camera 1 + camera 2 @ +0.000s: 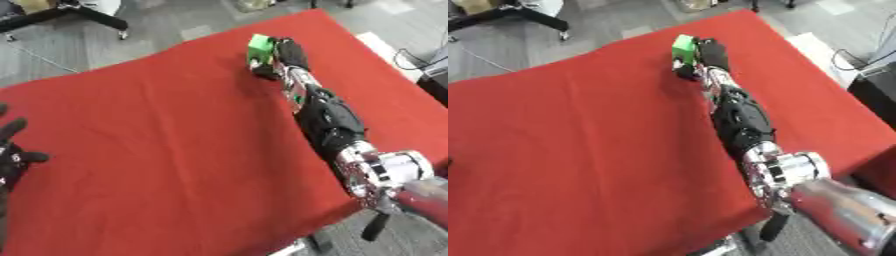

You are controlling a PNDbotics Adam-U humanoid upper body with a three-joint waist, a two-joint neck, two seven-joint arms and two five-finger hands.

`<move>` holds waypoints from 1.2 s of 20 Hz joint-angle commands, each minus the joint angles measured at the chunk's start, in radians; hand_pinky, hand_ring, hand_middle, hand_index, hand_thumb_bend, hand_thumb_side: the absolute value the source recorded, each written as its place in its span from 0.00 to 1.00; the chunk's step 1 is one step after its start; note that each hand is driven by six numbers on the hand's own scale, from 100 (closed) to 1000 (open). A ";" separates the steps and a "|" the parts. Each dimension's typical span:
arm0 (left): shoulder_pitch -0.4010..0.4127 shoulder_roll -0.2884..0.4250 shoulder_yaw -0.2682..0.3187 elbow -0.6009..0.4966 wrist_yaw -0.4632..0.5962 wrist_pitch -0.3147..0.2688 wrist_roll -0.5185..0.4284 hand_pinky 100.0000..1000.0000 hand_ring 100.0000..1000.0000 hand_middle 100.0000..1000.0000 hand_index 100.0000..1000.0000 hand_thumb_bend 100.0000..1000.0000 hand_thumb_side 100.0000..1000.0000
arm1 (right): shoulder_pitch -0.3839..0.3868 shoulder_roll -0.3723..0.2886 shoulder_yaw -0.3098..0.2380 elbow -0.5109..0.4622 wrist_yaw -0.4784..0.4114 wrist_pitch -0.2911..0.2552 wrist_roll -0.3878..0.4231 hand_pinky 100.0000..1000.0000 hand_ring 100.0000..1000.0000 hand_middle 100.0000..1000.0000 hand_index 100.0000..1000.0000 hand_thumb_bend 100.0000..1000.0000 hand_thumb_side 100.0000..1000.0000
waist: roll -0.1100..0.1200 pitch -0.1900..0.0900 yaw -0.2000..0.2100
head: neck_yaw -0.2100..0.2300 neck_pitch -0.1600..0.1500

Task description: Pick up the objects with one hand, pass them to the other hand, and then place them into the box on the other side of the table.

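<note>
Right arm (328,122) stretched long across the red-covered worktop (157,150), from the near right edge toward the far side. Right hand (287,54) at the far end of that reach, black fingers curled around a bright green block (259,47), gripping it. Block on the hand's left side, pressed against the fingers, low over or on the red cloth; contact with the cloth cannot be told. Small dark shape just under the block, at the fingertips, too blurred to name. Behind the hand, toward the robot, a silver wrist section with a few coloured marks, then a black forearm sleeve, then a polished silver joint (385,172) beyond the worktop's near right edge.

Left hand (10,150) well apart from the right hand, far to its left and nearer the robot, showing only at the left edge of the left eye view. Black fingers up and spread, relaxed, holding nothing. Only a dark sliver of it in the right eye view.

Red cloth bare around the block apart from the right hand and arm. Beyond the hand, past the worktop's far edge, grey floor (166,20) with the black legs of a wheeled stand (96,17) at the upper left.
</note>
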 commanded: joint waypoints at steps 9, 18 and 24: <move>-0.008 -0.001 -0.003 -0.014 0.004 0.000 0.002 0.49 0.82 0.84 0.92 0.31 0.80 | -0.019 -0.015 0.013 -0.010 -0.180 -0.052 0.017 1.00 1.00 0.85 0.97 0.00 0.82 | 0.012 0.012 0.003 | -0.017 -0.002; -0.007 -0.003 -0.004 -0.014 0.004 0.001 0.005 0.48 0.82 0.85 0.92 0.30 0.81 | -0.031 -0.025 0.028 -0.020 0.059 0.047 -0.077 1.00 1.00 0.89 1.00 0.00 0.74 | 0.012 0.013 0.004 | -0.024 -0.002; -0.007 -0.004 -0.005 -0.014 0.004 0.001 0.005 0.48 0.82 0.85 0.92 0.30 0.82 | -0.036 -0.018 0.019 -0.028 0.147 0.093 -0.053 1.00 1.00 0.89 1.00 0.01 0.71 | 0.013 0.014 0.004 | -0.029 -0.003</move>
